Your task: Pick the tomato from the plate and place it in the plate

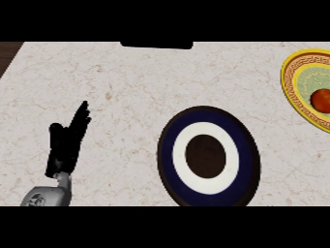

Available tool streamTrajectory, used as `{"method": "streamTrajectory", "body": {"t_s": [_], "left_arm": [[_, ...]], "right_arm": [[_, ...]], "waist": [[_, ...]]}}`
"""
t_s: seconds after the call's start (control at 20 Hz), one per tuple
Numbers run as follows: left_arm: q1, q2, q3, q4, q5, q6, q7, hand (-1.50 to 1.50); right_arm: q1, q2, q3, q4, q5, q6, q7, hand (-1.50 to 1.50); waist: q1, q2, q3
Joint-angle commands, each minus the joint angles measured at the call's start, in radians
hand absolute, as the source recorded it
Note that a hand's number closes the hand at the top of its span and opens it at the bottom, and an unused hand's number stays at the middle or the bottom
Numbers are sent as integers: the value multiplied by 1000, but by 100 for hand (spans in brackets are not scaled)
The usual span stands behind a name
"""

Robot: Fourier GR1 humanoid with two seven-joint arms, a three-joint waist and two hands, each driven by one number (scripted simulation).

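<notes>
— Left hand is seen at the lower left of the counter, fingers held straight and relaxed, nothing gripped

— And the tomato?

— It is found on the yellow plate at the far right edge, well apart from that hand. Between them, the dark blue plate with a white ring is laid bare on the marble
</notes>
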Motion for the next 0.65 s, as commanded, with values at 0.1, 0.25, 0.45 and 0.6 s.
{"method": "streamTrajectory", "body": {"t_s": [0.1,0.25,0.45,0.6], "left_arm": [[1,32,16,-2,14,-31,12,0],[10,1,1,-8,3,-5,7,0],[-11,-3,4,-2,-2,3,0,0],[10,-21,-15,13,-14,11,-2,0]], "right_arm": [[-1,-50,-33,8,-25,-13,32,-150],[30,-31,-43,14,-33,-49,20,-150],[44,-57,-43,12,-31,-31,14,-150],[74,-42,-32,5,-17,-72,-9,-150]], "waist": [[11,2,1],[5,-1,1],[8,4,3],[2,3,3]]}}
